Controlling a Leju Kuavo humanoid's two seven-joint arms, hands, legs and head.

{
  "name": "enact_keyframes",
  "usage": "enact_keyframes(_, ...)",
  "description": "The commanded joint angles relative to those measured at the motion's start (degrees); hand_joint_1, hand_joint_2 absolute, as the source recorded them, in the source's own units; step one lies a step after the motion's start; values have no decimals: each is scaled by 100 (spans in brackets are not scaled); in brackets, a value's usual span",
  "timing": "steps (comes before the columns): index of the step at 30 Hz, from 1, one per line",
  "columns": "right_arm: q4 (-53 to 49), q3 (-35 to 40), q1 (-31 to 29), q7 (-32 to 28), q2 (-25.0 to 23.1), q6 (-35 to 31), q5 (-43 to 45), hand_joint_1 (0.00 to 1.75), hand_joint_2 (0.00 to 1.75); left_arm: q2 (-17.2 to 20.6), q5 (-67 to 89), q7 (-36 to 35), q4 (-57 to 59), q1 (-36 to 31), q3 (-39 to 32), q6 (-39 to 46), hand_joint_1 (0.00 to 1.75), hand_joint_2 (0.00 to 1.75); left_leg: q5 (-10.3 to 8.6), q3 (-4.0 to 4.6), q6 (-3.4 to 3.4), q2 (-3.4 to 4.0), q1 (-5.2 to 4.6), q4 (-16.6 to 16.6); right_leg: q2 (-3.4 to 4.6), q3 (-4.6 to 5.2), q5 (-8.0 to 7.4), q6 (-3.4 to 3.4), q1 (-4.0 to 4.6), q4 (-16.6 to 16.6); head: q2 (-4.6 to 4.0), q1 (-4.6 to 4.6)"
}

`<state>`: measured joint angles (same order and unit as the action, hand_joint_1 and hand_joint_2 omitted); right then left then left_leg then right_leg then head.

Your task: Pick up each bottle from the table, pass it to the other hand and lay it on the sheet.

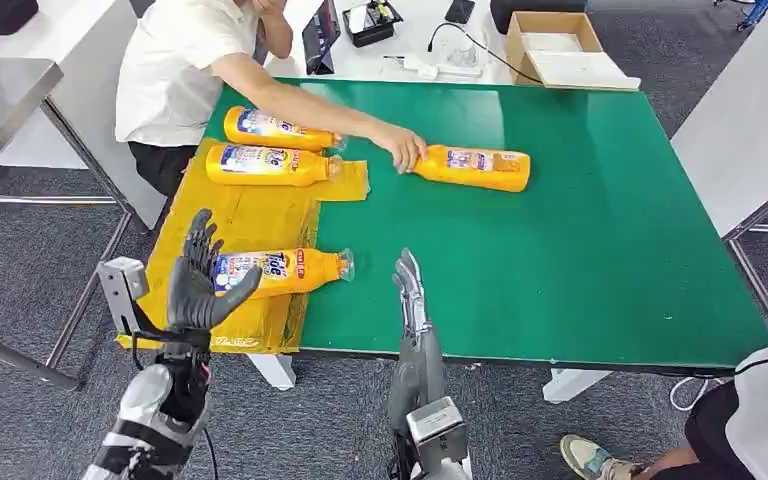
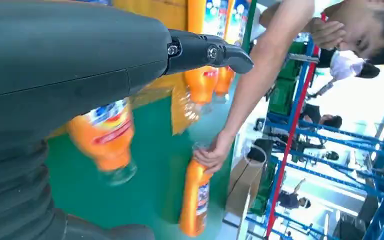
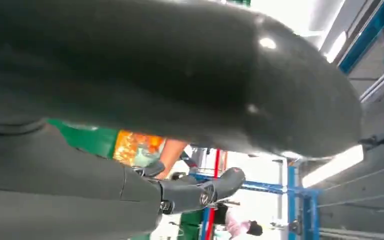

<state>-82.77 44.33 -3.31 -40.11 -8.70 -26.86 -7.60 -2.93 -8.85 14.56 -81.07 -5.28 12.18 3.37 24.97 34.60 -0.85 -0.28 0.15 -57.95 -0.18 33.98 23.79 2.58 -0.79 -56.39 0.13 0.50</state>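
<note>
Broad bare green table (image 1: 580, 260) to the right and front of the right hand (image 1: 410, 290); yellow sheet (image 1: 250, 215) draped over the table's left front edge. Left hand (image 1: 198, 280) raised upright at that edge, fingers apart, holding nothing, just beside the near bottle (image 1: 285, 270) lying on the sheet. Right hand held edge-on over the table's front, fingers straight, empty. Two more orange bottles (image 1: 265, 147) lying side by side at the sheet's far end. Fourth bottle (image 1: 475, 167) flat on the green, neck under a person's hand (image 1: 402, 150).
</note>
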Motion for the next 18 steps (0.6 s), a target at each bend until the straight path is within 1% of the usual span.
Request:
enact_keyframes(1, 247, -550, 415, 11, 86, 246, 337, 0, 0, 178, 461, 105, -1074, 917, 547, 470, 0, 175, 10, -26, 5, 2, 4, 4, 0, -26, 9, -11, 5, 5, 0, -2)
enact_keyframes(2, 345, -768, 545, 453, 29, 249, 434, 0, 0, 62, 739, 119, -1196, 1175, 537, 914, 0, 0, 8, -23, 4, 3, 3, 8, 2, -23, 7, -10, 4, 9, 0, 0)
enact_keyframes(3, 372, -857, 635, 829, 37, 132, 398, 0, 0, 40, 857, 67, -1326, 1415, 608, 1144, 0, 0, 5, -22, 3, 3, 1, 12, 1, -20, 5, -8, 2, 11, 0, 0)
enact_keyframes(4, 501, -957, 703, 1182, -2, -280, 181, 0, 0, -37, 825, 89, -1497, 1703, 657, 1326, 0, 0, 12, -42, 4, 9, 3, 17, 6, -38, 9, -10, 4, 18, 0, 0)
enact_keyframes(5, 534, -959, 708, 1168, 10, -308, 186, 0, 0, -24, 827, 117, -1550, 1776, 712, 1365, 0, 0, 19, -57, 8, 12, 6, 16, 8, -52, 16, -16, 8, 18, 0, 2)
enact_keyframes(6, 534, -959, 708, 1168, 10, -308, 186, 0, 0, -24, 827, 117, -1550, 1776, 712, 1365, 0, 0, 11, -30, 2, 12, 2, 10, 9, -26, 7, -6, 3, 12, 0, -2)
enact_keyframes(7, 534, -959, 708, 1168, 10, -308, 186, 0, 0, -24, 827, 117, -1550, 1776, 712, 1365, 0, 0, 19, -43, 4, 15, 4, 10, 11, -38, 14, -10, 5, 12, 0, 0)
enact_keyframes(8, 533, -951, 700, 1172, -4, -306, 185, 0, 0, -25, 828, 115, -1555, 1756, 716, 1364, 0, 0, 11, -27, 3, 8, 4, 9, 4, -23, 9, -9, 5, 10, 0, 0)
enact_keyframes(9, 585, -1039, 707, 1236, -68, -608, 42, 0, 0, -75, 702, 63, -1535, 1745, 673, 1398, 0, 0, 7, -14, 2, -3, 2, 6, -6, -14, 9, -7, 3, 8, 0, -2)
enact_keyframes(10, 657, -1035, 681, 1498, -85, -836, -116, 0, 0, -137, 364, 8, -1567, 1840, 642, 1408, 0, 0, 12, -23, 3, -4, 4, 5, -6, -24, 14, -10, 5, 7, 0, 0)
enact_keyframes(11, 594, -1081, 685, 1468, -64, -904, -105, 0, 0, -97, 374, 110, -1558, 1857, 713, 1425, 0, 175, 11, -21, 4, 5, 4, 6, 3, -19, 9, -10, 5, 8, 0, 2)
enact_keyframes(12, 487, -1094, 670, 1339, 10, -988, -284, 0, 175, 25, 514, 200, -1493, 1812, 857, 1410, 0, 175, 6, -15, 3, 4, 2, 7, 3, -12, 6, -7, 2, 7, 0, 0)
enact_keyframes(13, 422, -1080, 558, 1407, 243, -1147, -1151, 0, 175, 229, 423, 98, -1333, 1690, 1045, 1086, 0, 175, 10, -25, 4, 3, 3, 7, 2, -24, 9, -11, 4, 9, 0, -2)
enact_keyframes(14, 418, -1375, 517, 1587, 319, -1314, -2028, 0, 175, 274, 190, 84, -1193, 1609, 1069, 798, 0, 175, 4, -20, 3, -3, 2, 10, -4, -20, 6, -9, 3, 10, 0, 0)
enact_keyframes(15, 392, -1910, 527, 1574, 252, -1314, -2735, 0, 175, 183, -18, 129, -1046, 1560, 967, 671, 0, 175, -1, -13, 1, -6, 0, 11, -8, -12, 2, -7, 1, 11, 0, 2)
enact_keyframes(17, 454, -2081, 411, 1516, 363, -1223, -2608, 0, 175, 130, -34, 158, -927, 1501, 931, 642, 0, 175, -3, -19, 0, -18, -2, 14, -19, -21, 4, -8, -1, 14, 0, 0)
enact_keyframes(18, 454, -2081, 411, 1516, 363, -1223, -2608, 0, 175, 130, -34, 158, -927, 1501, 931, 642, 0, 175, -2, -17, 0, -8, -1, 13, -8, -18, 0, -6, 0, 15, 0, 0)
